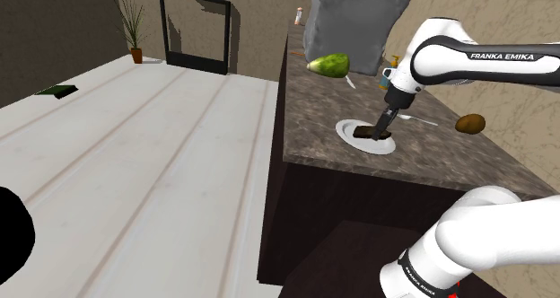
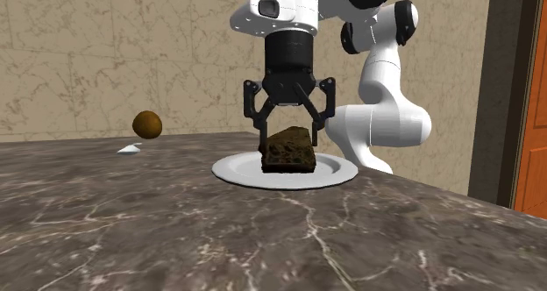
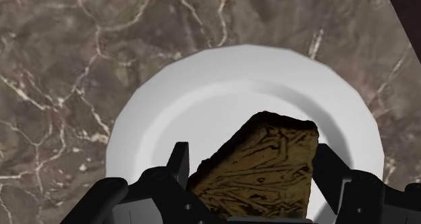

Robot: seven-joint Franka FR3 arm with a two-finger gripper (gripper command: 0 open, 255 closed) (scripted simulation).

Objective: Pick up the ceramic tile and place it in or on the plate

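On the dark, white-veined stone bench [image 2: 105, 219], a small round brown lump [image 2: 147, 124] sits toward the second exterior view's left, well apart from the round white plate [image 2: 232, 168] at the middle. The dark brown, rough-faced slab of tile [image 2: 289, 149] rests on that plate with its top face sloping. My jaws hang over it, spread apart, one finger down each side and not clasping it. Right of the plate, my white arm [image 2: 386, 114] rises behind the bench.
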